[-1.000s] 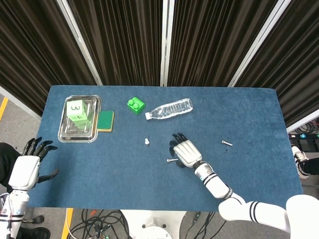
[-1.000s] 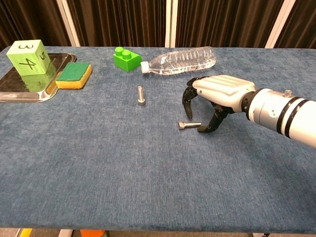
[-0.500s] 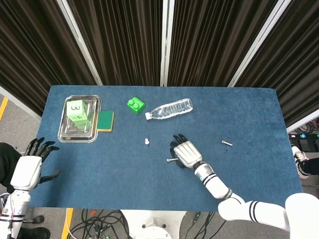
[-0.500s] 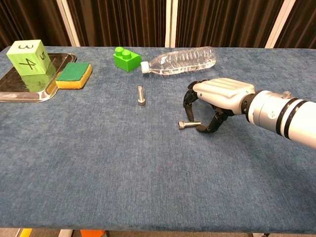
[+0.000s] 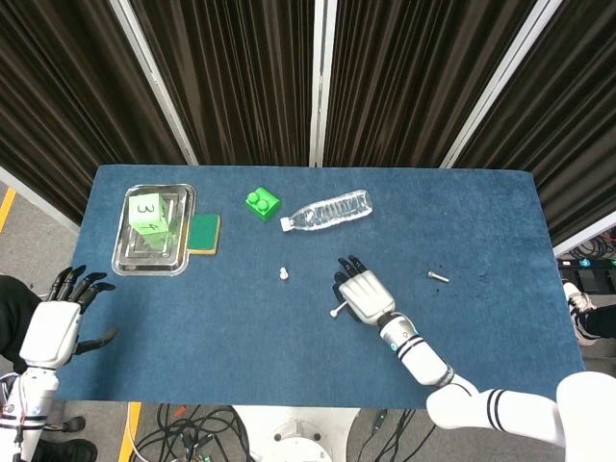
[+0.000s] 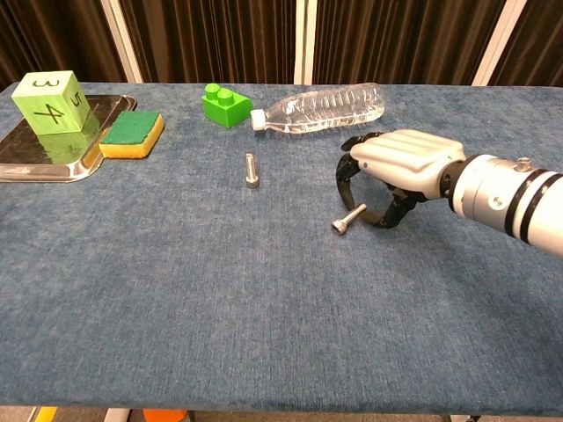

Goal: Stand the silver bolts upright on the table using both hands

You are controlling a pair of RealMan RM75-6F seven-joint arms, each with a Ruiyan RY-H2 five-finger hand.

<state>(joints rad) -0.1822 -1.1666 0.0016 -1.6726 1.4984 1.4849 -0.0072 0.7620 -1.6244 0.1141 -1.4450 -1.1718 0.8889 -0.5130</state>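
1. The blue cloth-covered table [image 5: 481,221] carries everything; places below are given from the clear plastic bottle [image 5: 327,210] lying on its side near the far middle.
2. Your right hand [image 6: 400,167], white with black fingers, sits in front of the bottle, palm down, fingers curled downward. Its fingertips [image 6: 380,221] pinch the shaft end of a silver bolt [image 6: 349,218], which tilts with its head resting on the cloth.
3. Your left hand [image 5: 56,322] hangs off the table's left edge, far from the bottle, fingers spread and holding nothing.
4. The shiny rectangular metal tray [image 5: 128,260] lies well left of the bottle, with a light green numbered cube [image 5: 147,214] on it.
5. A yellow sponge with a green top [image 6: 132,134] lies just beside the tray, on the bottle side.
6. A green two-stud plastic brick [image 6: 226,104] sits just left of the bottle's cap.
7. A second silver bolt [image 6: 252,170] stands upright in front of the cap, left of your right hand.
8. A third silver bolt [image 5: 438,277] lies flat right of the bottle, nearer you, apart from your right hand
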